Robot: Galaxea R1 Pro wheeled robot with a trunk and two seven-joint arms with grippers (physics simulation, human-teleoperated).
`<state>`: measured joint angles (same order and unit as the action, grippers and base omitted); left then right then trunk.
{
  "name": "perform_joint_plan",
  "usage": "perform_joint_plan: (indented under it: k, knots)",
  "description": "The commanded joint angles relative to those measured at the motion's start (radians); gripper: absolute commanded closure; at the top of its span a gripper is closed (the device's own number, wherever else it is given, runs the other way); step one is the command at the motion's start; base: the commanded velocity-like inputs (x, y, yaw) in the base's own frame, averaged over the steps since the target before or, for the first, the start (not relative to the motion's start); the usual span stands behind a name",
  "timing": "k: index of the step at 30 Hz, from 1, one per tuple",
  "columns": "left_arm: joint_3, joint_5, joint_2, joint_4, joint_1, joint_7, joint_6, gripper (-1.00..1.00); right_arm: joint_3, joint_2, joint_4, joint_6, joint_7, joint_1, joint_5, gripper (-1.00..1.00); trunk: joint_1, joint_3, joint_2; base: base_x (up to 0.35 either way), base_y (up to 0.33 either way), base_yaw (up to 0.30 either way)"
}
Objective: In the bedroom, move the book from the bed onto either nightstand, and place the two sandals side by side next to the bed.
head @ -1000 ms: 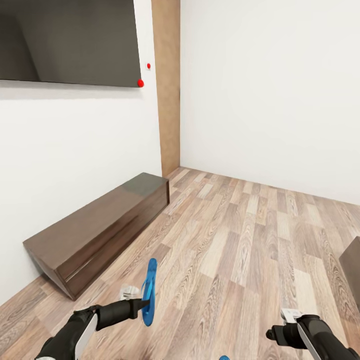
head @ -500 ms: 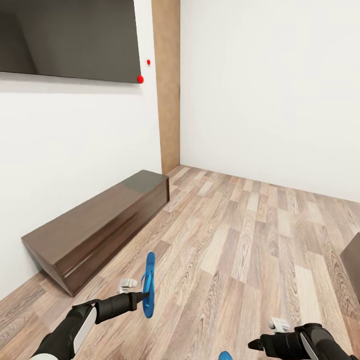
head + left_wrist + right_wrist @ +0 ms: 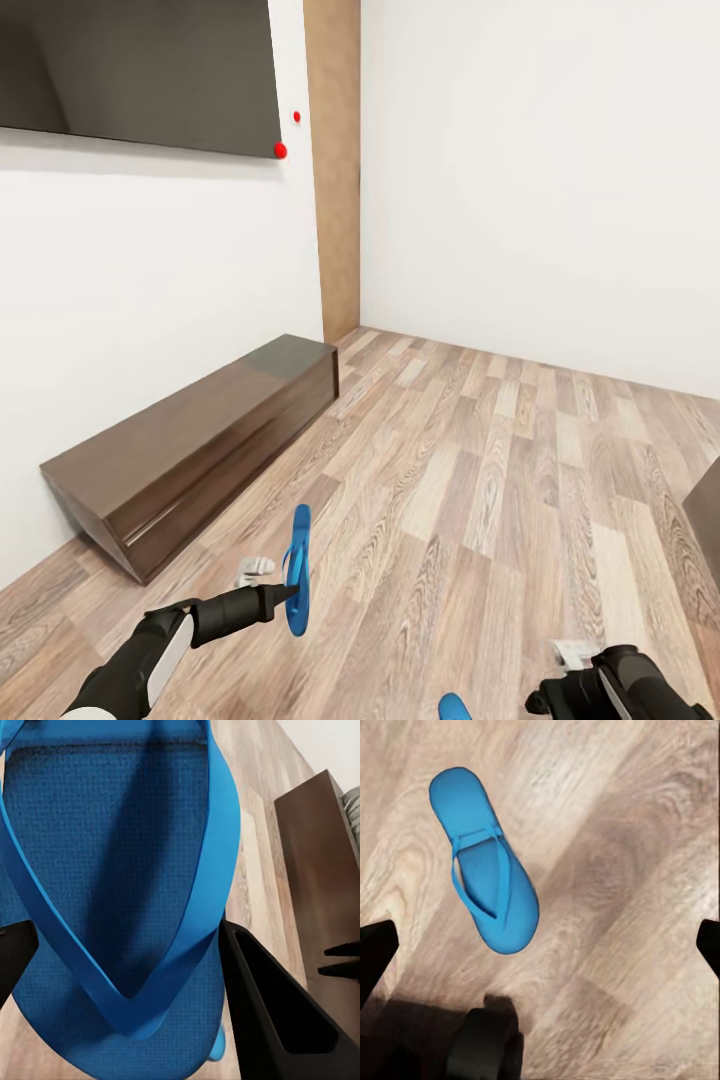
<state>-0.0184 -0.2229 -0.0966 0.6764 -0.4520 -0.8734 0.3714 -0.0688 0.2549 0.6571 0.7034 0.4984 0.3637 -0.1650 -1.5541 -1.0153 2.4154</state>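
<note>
While your left gripper is clamping one sandal, your open right gripper is hovering with the other at 11 o'clock in its wrist view; move over it and descend.

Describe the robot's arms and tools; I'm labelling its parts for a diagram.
Both arms are matte black with white panels along the forearm. The left tool has slim black fingers tapering to a point, with a small light-grey piece beside the wrist. The right tool is black and blocky, with a white piece on top. No cables or markings are visible.

Bright blue sandal, wood-grain floor
</note>
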Motion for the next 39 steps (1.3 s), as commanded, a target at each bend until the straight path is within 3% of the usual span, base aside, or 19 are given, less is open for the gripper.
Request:
perform_joint_plan:
  k: [1, 3, 6, 10, 16, 39]
  knots:
    - [-0.001, -0.006, 0.0, 0.0, -0.001, -0.003, 0.007, 1.0, -0.003, -0.002, 0.001, 0.004, -0.073, 0.0, -0.009, -1.0, -0.004, -0.004, 0.008, 0.0, 0.0, 0.0]
    - [0.0, -0.006, 0.0, 0.0, -0.001, -0.004, 0.007, 1.0, -0.001, -0.004, -0.002, 0.003, -0.258, 0.001, -0.01, -1.0, -0.011, -0.01, 0.022, 0.0, 0.0, 0.0]
    - [0.0, -0.006, 0.0, 0.0, -0.001, -0.004, 0.007, 1.0, -0.001, -0.005, -0.002, 0.002, -0.3, 0.001, -0.01, -1.0, -0.023, -0.02, 0.043, 0.0, 0.0, 0.0]
    - [0.0, -0.006, 0.0, 0.0, -0.001, -0.004, 0.007, 1.0, -0.002, -0.007, 0.005, 0.001, -0.309, 0.001, -0.01, -1.0, -0.038, -0.032, 0.071, 0.0, 0.0, 0.0]
    - [0.0, -0.006, 0.0, -0.001, -0.001, -0.003, 0.006, 1.0, -0.003, -0.037, 0.044, 0.002, -0.307, 0.001, -0.009, -1.0, -0.048, -0.054, 0.086, 0.0, 0.0, 0.0]
    - [-0.002, -0.006, 0.0, -0.001, -0.001, -0.001, 0.006, 1.0, -0.003, -0.039, 0.047, -0.001, -0.31, 0.001, -0.009, -1.0, -0.058, -0.143, 0.091, 0.0, 0.0, 0.0]
